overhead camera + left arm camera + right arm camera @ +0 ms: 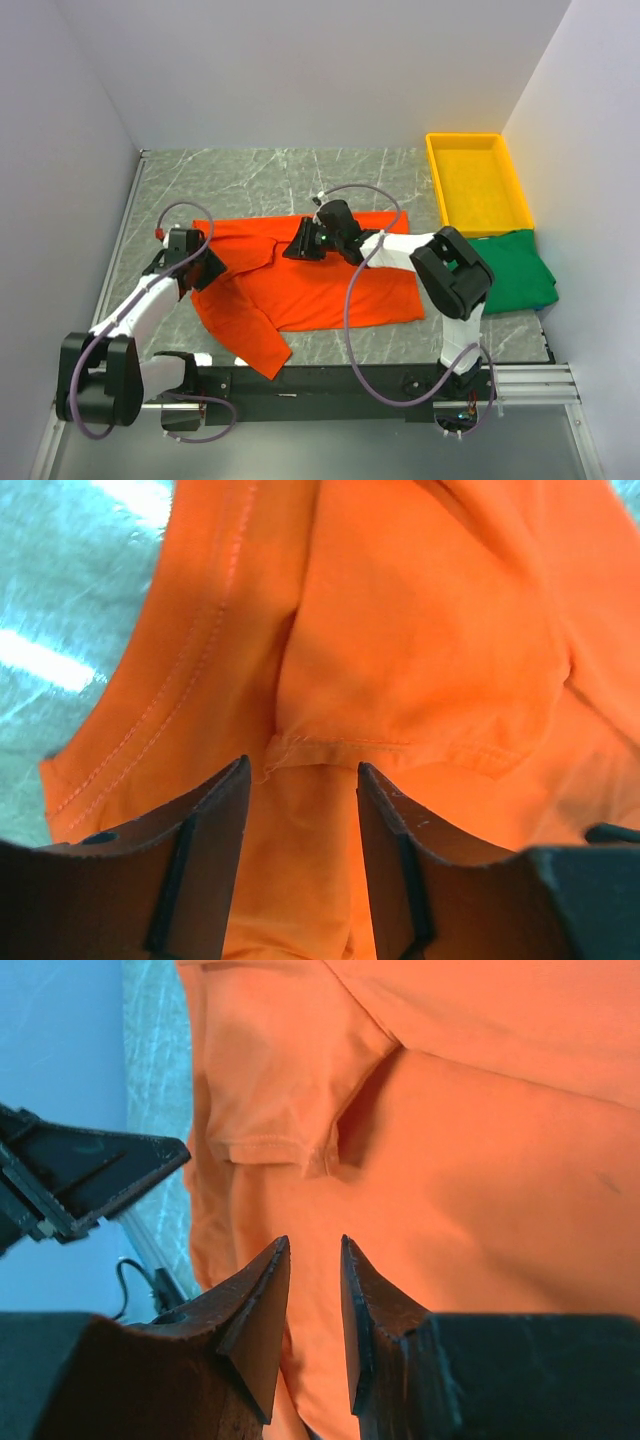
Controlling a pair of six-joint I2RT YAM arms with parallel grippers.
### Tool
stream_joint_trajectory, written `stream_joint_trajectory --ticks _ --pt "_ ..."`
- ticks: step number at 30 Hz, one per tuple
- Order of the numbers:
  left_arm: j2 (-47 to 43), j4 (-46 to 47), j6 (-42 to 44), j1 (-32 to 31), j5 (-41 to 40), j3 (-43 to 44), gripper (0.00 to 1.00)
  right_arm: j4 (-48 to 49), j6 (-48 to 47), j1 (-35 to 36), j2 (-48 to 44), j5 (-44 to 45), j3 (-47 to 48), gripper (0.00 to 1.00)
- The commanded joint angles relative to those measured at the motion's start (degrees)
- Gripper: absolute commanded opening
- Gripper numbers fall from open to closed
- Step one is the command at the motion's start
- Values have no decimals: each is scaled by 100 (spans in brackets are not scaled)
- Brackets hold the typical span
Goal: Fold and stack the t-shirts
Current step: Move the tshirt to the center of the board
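Grey marbled table (pixel 250 175), white walls on three sides. Item: orange shirt (pixel 330 290), spread flat across the middle of the table, body running left to right, one short sleeve (pixel 250 340) trailing toward the near edge, a second sleeve lying on the body near the far hem. Item: green shirt (pixel 515 270), folded at the right edge, well apart from the orange shirt. Item: yellow tray (pixel 480 190), far right corner, just beyond the green shirt. Left gripper (pixel 200 268), at the shirt's left end by the table's left edge; in the wrist view the fingers (pixel 215 820) stand apart, unclenched, over a stitched hem (pixel 340 745), orange cloth showing in the gap between them. Right gripper (pixel 303 243), at the shirt's far edge, mid-table; in the wrist view the fingers (pixel 260 1300) stand only narrowly apart above orange cloth, close to the sleeve (pixel 270 1090) on the body; whether they pinch any cloth cannot be told. Both arms reach in from the near edge, purple cables looping over them.
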Motion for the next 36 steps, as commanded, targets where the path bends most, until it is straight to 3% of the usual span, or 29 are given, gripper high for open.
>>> stream_joint_trajectory --ticks 1,13,22,30,36 --pt "-391 583 -614 -15 -297 -308 51 700 317 38 271 -364 350 34" --pt "-401 2033 -1098 -15 -244 -1152 47 1061 590 55 966 -523 658 34" --pt "-321 2114 -1133 -15 -271 -1196 44 1026 660 64 1229 -549 851 34" --pt "-216 2105 -1186 -23 -420 -1310 50 842 722 108 1423 -461 1027 34" --pt "-145 2113 -1142 -59 -385 -1258 47 938 845 108 1537 -496 1027 34"
